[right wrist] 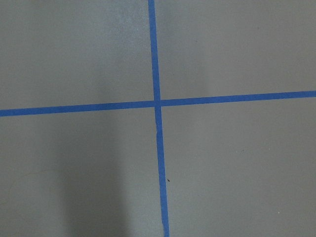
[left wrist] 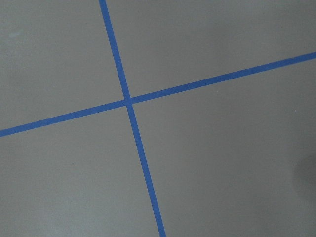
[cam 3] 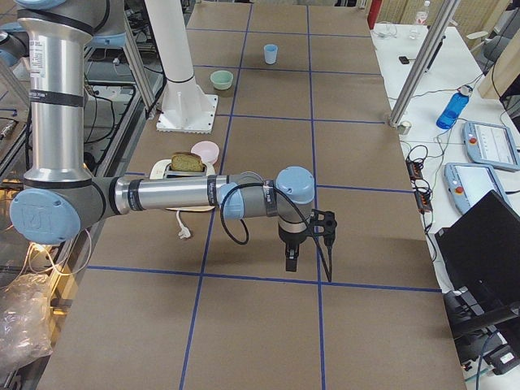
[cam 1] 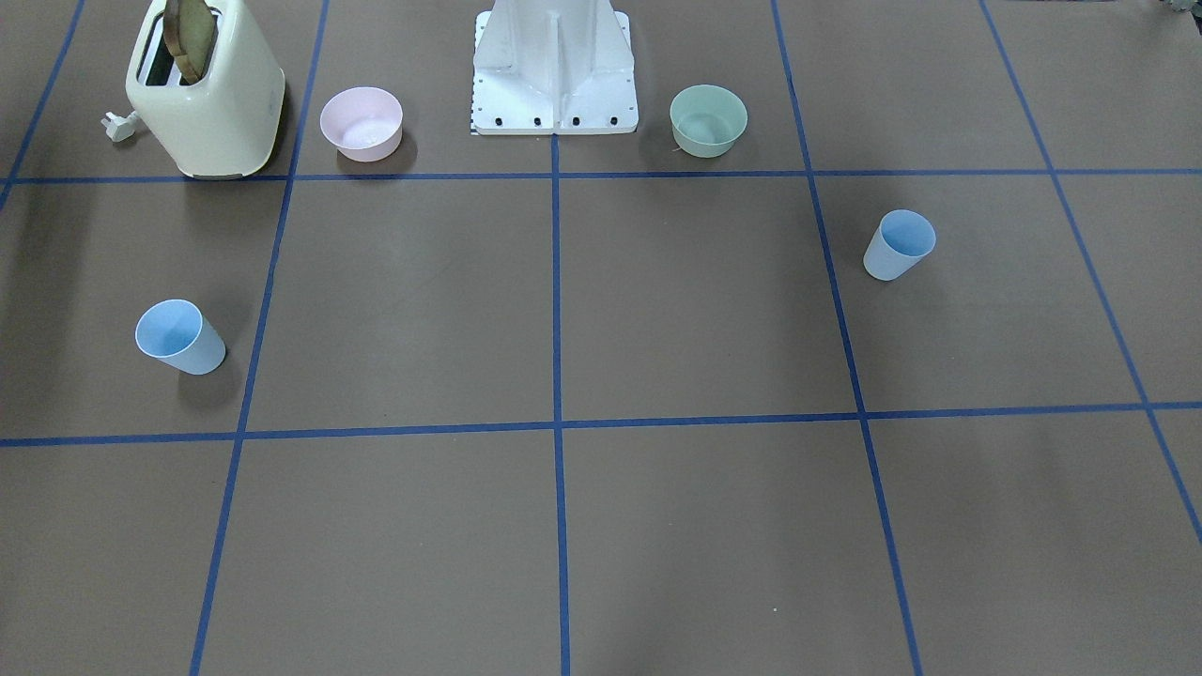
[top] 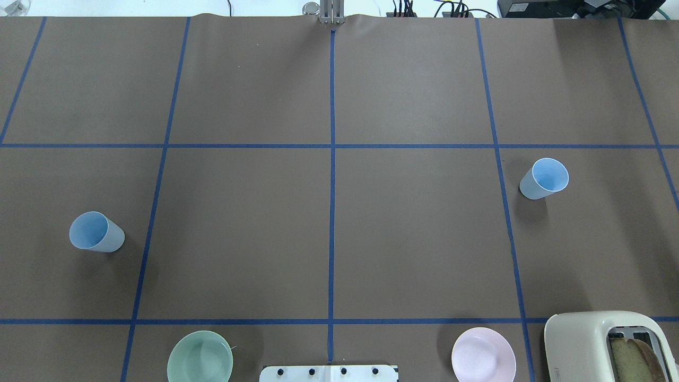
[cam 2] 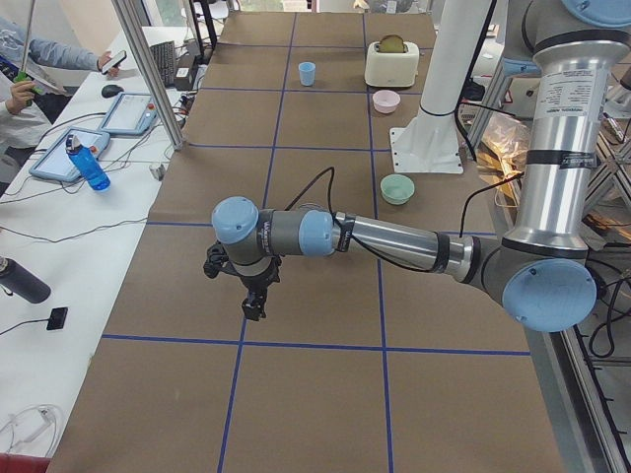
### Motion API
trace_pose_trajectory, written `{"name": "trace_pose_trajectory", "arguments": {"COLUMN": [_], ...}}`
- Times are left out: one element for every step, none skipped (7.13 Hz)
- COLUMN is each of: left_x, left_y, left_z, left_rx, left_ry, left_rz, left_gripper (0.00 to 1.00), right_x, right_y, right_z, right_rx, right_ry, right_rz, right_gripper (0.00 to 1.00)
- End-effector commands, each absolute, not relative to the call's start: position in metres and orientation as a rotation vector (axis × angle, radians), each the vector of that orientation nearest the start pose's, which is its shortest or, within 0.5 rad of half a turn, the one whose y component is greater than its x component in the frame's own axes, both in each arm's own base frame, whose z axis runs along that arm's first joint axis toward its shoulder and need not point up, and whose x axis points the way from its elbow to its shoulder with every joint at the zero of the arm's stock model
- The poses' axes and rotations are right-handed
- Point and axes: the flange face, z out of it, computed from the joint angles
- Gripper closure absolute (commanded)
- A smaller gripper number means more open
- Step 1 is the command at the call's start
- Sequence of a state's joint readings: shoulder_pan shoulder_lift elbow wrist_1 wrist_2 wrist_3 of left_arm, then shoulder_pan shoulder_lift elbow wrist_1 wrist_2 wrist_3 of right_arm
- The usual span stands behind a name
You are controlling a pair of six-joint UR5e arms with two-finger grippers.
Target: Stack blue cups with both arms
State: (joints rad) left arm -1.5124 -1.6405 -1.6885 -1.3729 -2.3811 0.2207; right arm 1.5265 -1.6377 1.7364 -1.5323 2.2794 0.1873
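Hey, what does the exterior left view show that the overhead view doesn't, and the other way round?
Only exterior left: the left arm with its gripper, and the operators' desk with a blue bottle. Only overhead: the blue cup on the robot's left, which I cannot find in the side view. Both: the other blue cup, the toaster, the pink bowl and the green bowl.

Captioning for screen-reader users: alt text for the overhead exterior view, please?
A left blue cup and a right blue cup stand far apart on a brown table gridded with blue tape. Along the bottom edge: green bowl, white robot base, pink bowl, cream toaster holding bread.
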Motion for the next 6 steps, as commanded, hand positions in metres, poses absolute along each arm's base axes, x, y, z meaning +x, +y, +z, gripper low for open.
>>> {"name": "trace_pose_trajectory", "arguments": {"left_x": [-0.029, -0.023, 0.002, 0.019, 0.029, 0.048], "left_y": [-0.518, -0.521, -0.527, -0.527, -0.528, -0.529], "left_z": [0.56, 0.551, 0.527, 0.51, 0.506, 0.499], "left_rx": [0.1, 0.106, 0.08, 0.09, 0.102, 0.101], "left_ry": [0.81, 0.812, 0.825, 0.831, 0.836, 0.847], "left_rz": [0.28, 0.279, 0.229, 0.213, 0.203, 0.172], "left_gripper": [0.0, 0.0, 0.01, 0.01, 0.0, 0.0], "right_x": [0.047, 0.047, 0.045, 0.046, 0.041, 0.03], "right_y": [-0.48, -0.48, -0.48, -0.478, -0.491, -0.491], "right_z": [0.596, 0.597, 0.593, 0.597, 0.578, 0.577], "right_rx": [0.116, 0.177, 0.219, 0.217, 0.252, 0.237], "right_ry": [-0.729, -0.738, -0.746, -0.74, -0.742, -0.767], "right_rz": [0.067, 0.043, 0.019, 0.029, 0.006, -0.012], "right_gripper": [0.0, 0.0, 0.0, 0.0, 0.0, 0.0]}}
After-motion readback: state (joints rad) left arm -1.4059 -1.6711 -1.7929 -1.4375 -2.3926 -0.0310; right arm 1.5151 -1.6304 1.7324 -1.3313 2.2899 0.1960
